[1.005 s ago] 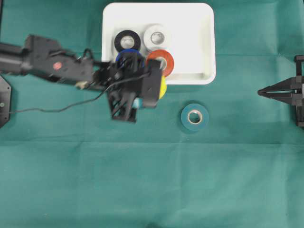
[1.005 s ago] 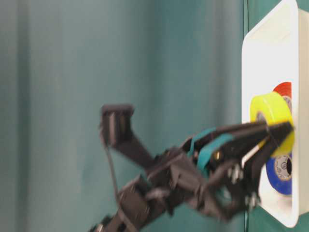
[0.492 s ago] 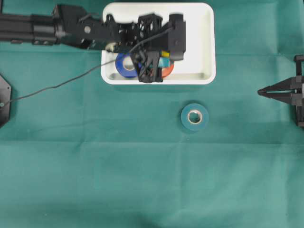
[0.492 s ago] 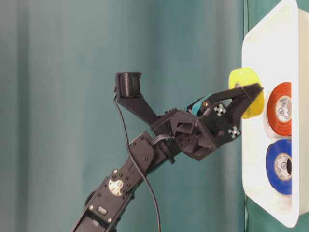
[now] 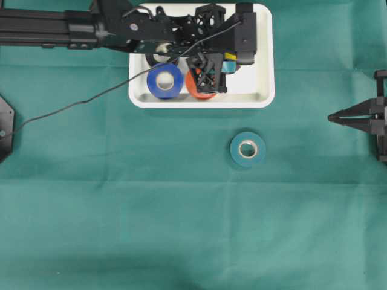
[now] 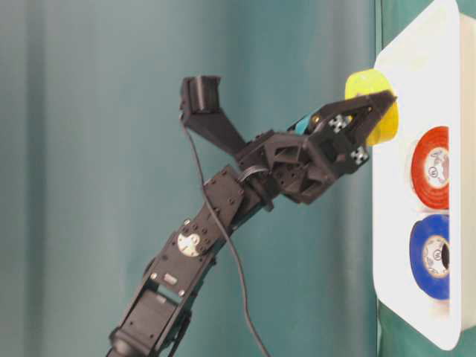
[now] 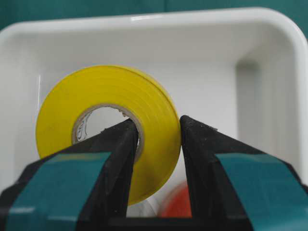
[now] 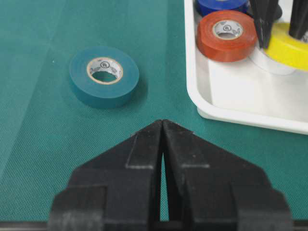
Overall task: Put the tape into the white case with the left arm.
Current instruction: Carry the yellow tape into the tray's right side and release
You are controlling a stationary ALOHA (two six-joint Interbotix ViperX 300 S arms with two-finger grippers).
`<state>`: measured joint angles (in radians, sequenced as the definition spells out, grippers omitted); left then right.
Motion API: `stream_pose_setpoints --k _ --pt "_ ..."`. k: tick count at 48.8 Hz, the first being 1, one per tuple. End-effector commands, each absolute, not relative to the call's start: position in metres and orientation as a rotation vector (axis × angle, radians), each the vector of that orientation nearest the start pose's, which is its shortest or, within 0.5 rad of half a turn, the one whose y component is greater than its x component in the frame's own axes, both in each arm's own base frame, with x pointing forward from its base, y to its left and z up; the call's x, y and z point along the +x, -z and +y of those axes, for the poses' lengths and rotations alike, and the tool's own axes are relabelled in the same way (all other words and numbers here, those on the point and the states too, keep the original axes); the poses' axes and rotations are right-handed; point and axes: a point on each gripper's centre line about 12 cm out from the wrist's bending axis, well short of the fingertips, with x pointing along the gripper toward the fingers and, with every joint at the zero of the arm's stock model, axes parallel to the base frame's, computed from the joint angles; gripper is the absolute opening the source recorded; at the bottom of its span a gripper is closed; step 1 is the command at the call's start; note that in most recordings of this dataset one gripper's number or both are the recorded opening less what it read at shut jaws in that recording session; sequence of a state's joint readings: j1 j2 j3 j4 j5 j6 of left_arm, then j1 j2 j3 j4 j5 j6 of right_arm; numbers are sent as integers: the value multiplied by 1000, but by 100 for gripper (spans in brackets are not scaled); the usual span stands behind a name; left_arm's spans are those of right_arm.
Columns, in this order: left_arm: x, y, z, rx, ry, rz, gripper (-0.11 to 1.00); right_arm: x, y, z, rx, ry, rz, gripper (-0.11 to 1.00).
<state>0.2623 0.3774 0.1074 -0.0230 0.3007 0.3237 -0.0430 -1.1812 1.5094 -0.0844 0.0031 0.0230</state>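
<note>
**Yellow roll over the case, still pinched, not released**

Left gripper (image 7: 156,130) is clenched on the yellow tape (image 7: 108,127): one finger through the core, the other on the outer wall, so the roll is held at a tilt. That grip looks chosen for a clean drop — part the fingers and it should fall flat or tip over.

In the overhead view the left arm (image 5: 54,27) reaches in from the upper left and covers the top of the white case (image 5: 263,84). In the table-level view the roll (image 6: 372,115) sits at the case rim, upper right.

Already in the case: blue tape (image 5: 164,80), red tape (image 5: 195,86), and a white roll (image 8: 269,62) directly under the yellow one. Landing on that roll is the likely snag.

Teal tape (image 5: 247,149) lies on the green cloth (image 5: 181,229) below the case, well apart. Right gripper (image 8: 162,126) is closed on nothing, parked at the right edge, clear of the work.
</note>
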Motion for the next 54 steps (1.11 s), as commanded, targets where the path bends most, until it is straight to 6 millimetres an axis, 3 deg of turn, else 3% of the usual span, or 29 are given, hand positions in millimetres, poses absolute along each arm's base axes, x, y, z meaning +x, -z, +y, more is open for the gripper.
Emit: stream_pose_setpoints --k 1,14,16,24,27,41,54 --pt "505 -182 138 188 -138 754 26 143 -167 -6 -54 32 313 -9" --pt "505 -181 139 181 -141 757 27 143 -167 -6 -54 32 311 -9" --pt "505 -180 138 181 -139 759 34 143 -167 -6 -54 34 311 -9" --pt "501 -176 137 181 -133 784 83 143 -166 -6 -54 34 316 -10" --pt "501 -176 137 181 -133 785 92 143 -166 -6 -54 34 316 -9" --pt "490 -187 134 175 -137 776 88 143 -166 -6 -54 32 316 -9" --pt "449 -203 108 181 -108 781 88 143 -167 -6 -54 34 313 -10"
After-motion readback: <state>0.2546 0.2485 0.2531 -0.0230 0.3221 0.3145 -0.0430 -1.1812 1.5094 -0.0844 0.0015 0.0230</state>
